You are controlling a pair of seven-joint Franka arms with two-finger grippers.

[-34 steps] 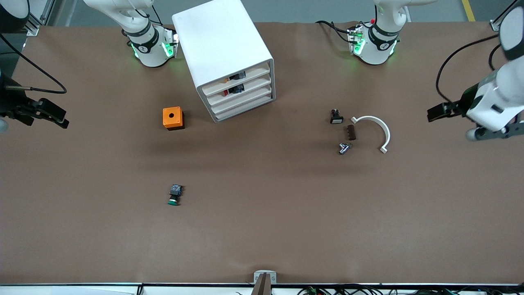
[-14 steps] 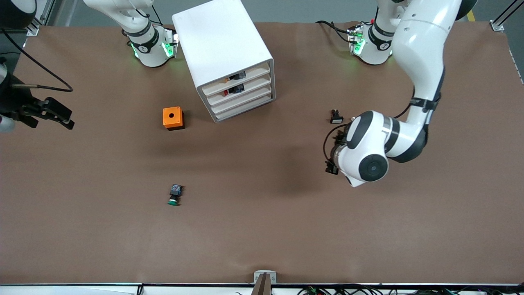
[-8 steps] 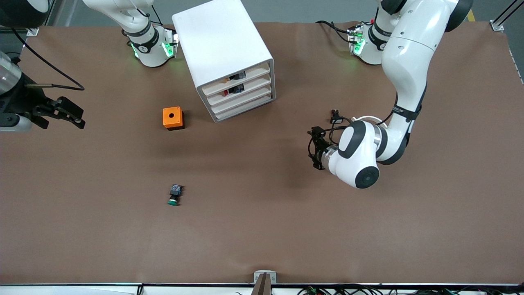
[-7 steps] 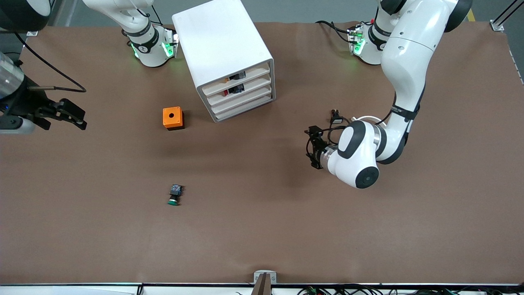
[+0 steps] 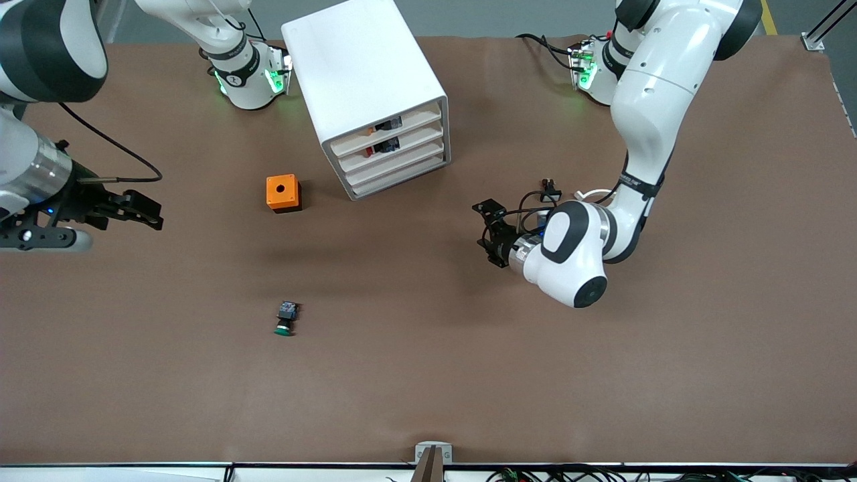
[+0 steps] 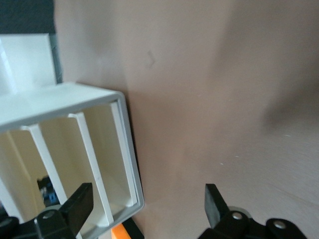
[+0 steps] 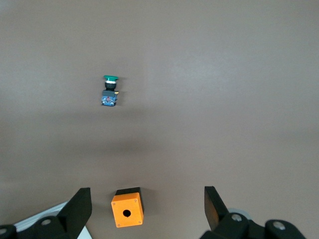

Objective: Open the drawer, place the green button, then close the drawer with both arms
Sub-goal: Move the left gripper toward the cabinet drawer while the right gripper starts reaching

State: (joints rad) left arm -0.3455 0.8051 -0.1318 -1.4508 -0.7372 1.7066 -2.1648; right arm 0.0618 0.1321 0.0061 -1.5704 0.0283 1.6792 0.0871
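The drawer point(image 5: 399, 163), third down in the white cabinet point(image 5: 365, 87), is shut flush with the others. The green-capped button point(image 5: 286, 317) lies on the bare table point(image 5: 428, 375), nearer the front camera than the orange cube point(image 5: 283, 193). My left gripper point(image 5: 487, 233) hovers over the table beside the cabinet's front, fingers point(image 6: 75, 206) spread and empty. My right gripper point(image 5: 137, 211) hangs over the right arm's end of the table, fingers point(image 7: 77, 209) apart, holding nothing.

We see bare brown table point(image 5: 428, 375) all around the small green-capped button point(image 5: 285, 318); the orange cube with a round hole point(image 5: 283, 193) sits well apart, beside the boxy white cabinet point(image 5: 365, 87).
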